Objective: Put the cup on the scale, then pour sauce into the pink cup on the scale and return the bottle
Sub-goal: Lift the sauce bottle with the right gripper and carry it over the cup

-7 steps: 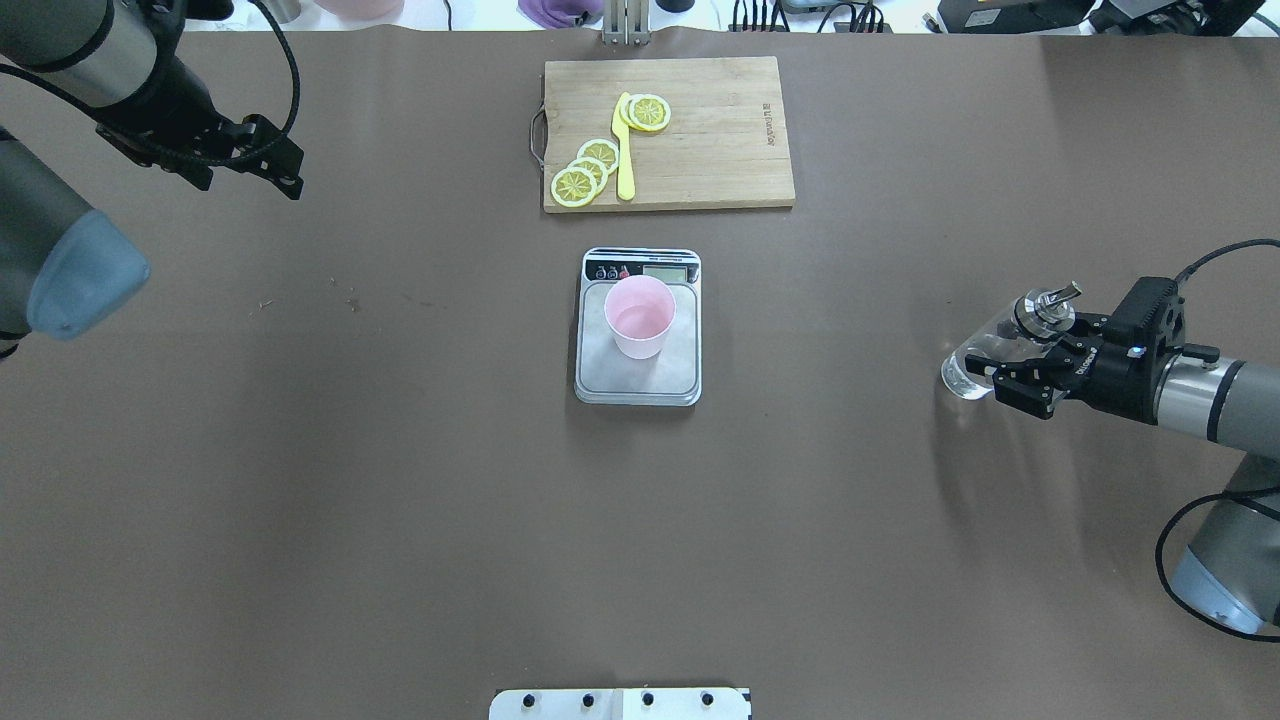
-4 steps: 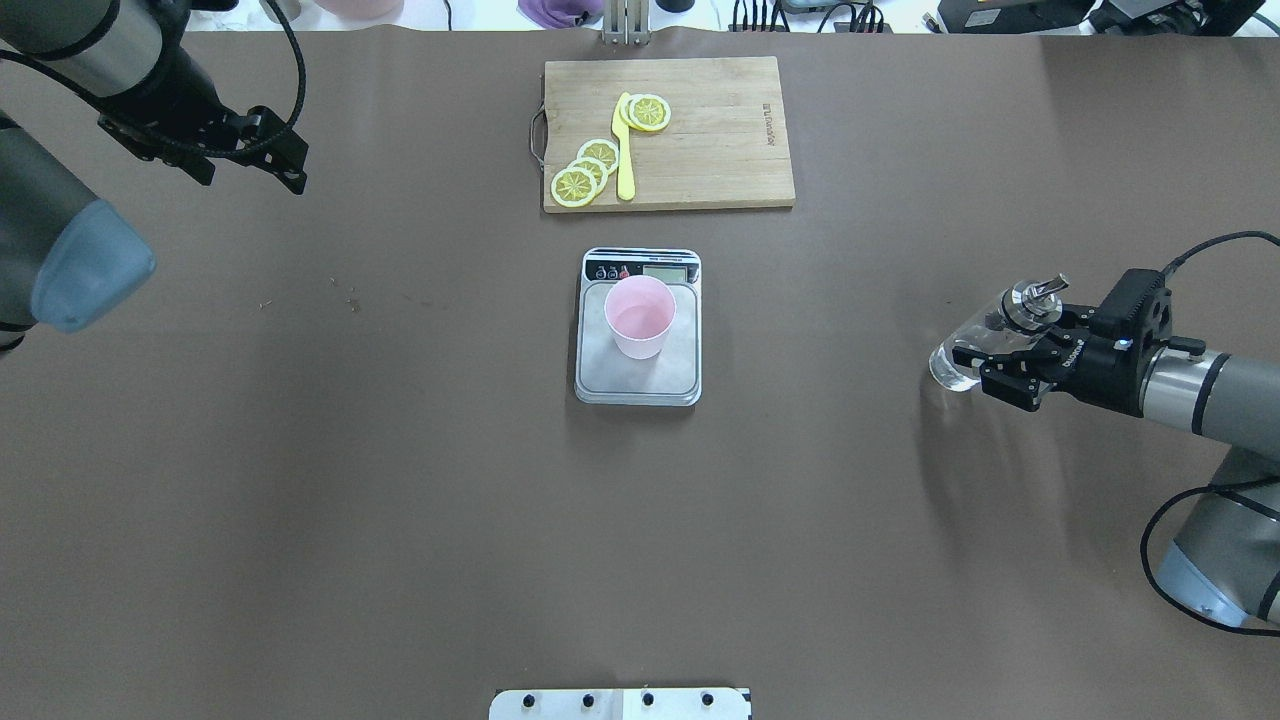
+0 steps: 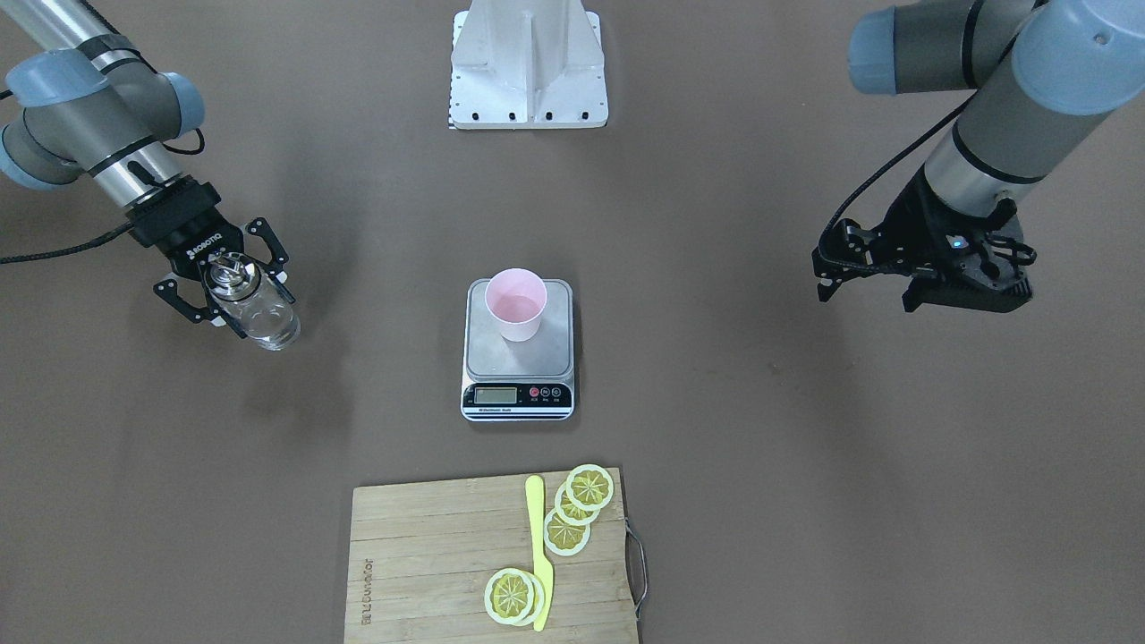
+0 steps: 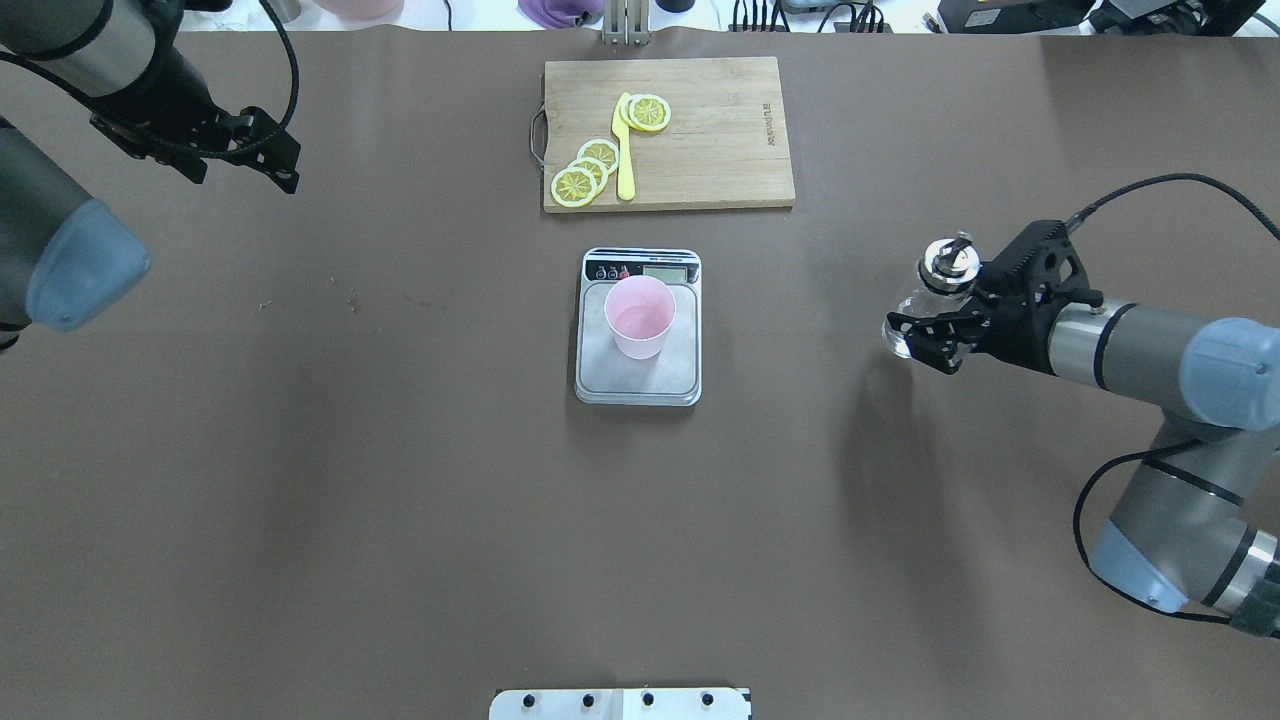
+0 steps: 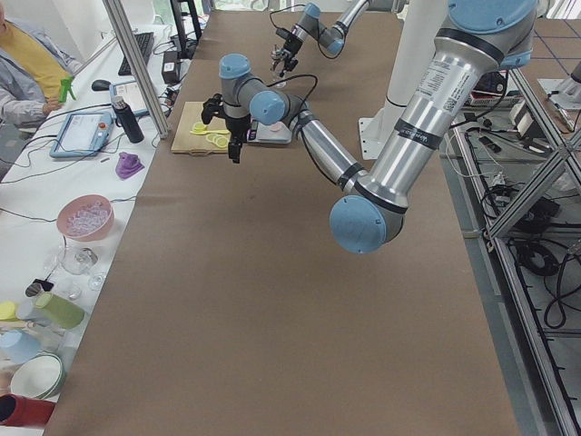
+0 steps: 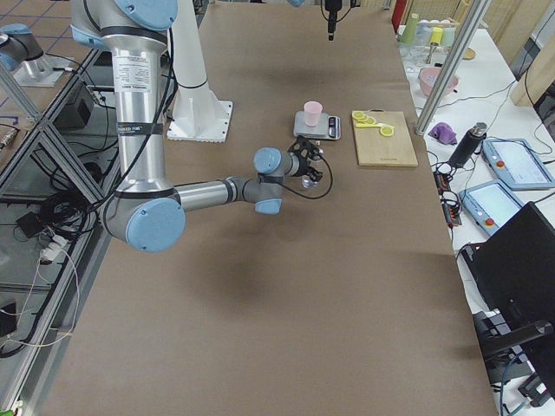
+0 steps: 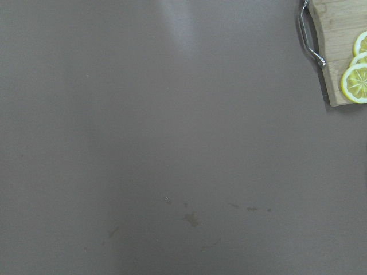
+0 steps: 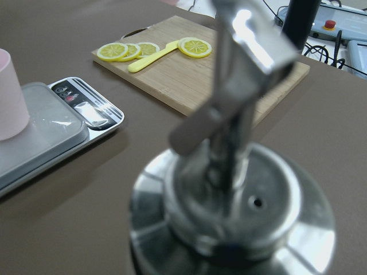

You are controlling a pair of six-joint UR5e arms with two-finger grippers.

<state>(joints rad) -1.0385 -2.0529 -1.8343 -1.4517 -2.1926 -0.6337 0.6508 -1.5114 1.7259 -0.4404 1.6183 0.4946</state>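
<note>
The right gripper is clamped on the bottle, well right of the scale. Its liquid level cannot be made out. The cup stands on the scale. The left gripper is at far left, fingers spread and empty. Brown matte table, with a cutting board at the far edge.

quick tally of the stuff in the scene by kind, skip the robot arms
cup: 1
scale: 1
bottle: 1
cutting board: 1
yellow knife: 1
lemon slices: 5, one mostly hidden under another
total: 10
</note>
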